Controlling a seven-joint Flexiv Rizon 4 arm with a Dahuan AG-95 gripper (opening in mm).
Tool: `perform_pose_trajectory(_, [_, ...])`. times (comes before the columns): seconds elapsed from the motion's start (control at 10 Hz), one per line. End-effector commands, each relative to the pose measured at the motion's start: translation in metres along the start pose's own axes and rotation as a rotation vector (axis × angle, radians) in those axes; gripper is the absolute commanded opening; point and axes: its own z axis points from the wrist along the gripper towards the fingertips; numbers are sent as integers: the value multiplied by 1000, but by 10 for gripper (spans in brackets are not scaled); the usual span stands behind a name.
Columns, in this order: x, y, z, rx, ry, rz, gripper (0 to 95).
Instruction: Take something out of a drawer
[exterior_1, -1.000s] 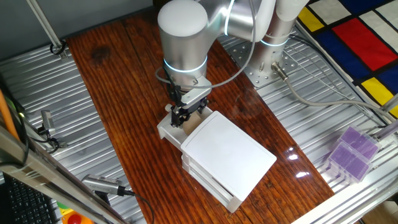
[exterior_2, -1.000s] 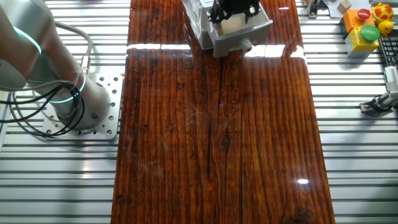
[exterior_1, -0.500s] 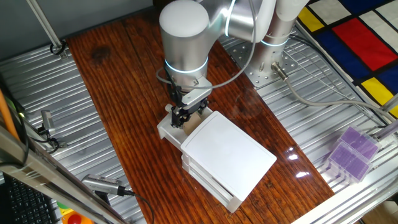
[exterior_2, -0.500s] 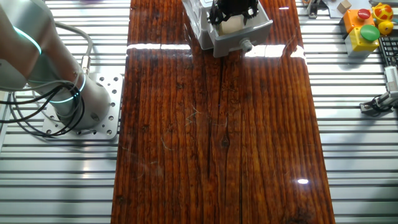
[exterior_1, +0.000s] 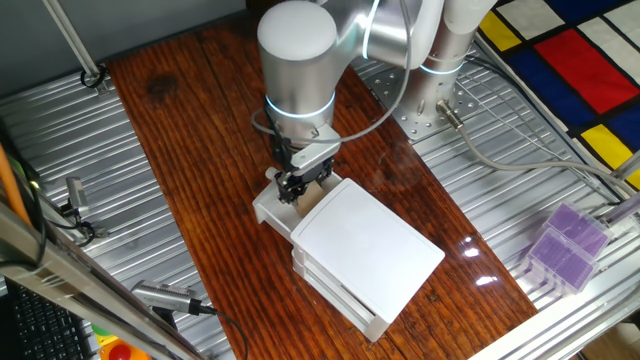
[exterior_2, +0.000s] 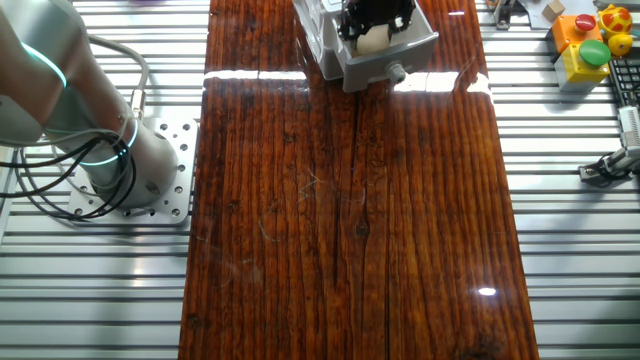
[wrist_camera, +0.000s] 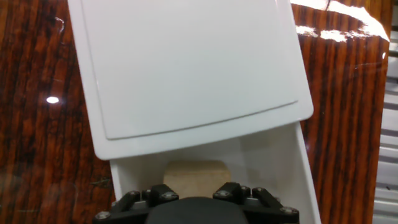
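Arm bent over, wrist vertical — gripper (exterior_1: 291, 186) pointing straight down, jaw gap hidden.

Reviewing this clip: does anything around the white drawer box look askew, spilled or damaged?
Nothing stands out. The top white plastic drawer is pulled open, the small tan block lies inside, and the black two-finger gripper is down over it. No spill or damage shows.

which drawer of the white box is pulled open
The top drawer: its tray sticks out past the white box, with the tan block inside under the end effector. The lower drawers sit flush and shut.
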Motion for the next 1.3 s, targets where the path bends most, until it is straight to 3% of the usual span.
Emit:
perform_pose_trajectory(0.1, [-2,1,-7,-6,-2,29,0])
perform_pose_trajectory(0.8, [-7,2,-29,-9,20,44,0])
perform_pose_trajectory(1.1, [-3,-1,-38,-13,21,38,0])
perform_pose_trajectory(1.3, [0,-7,-51,-23,18,45,0])
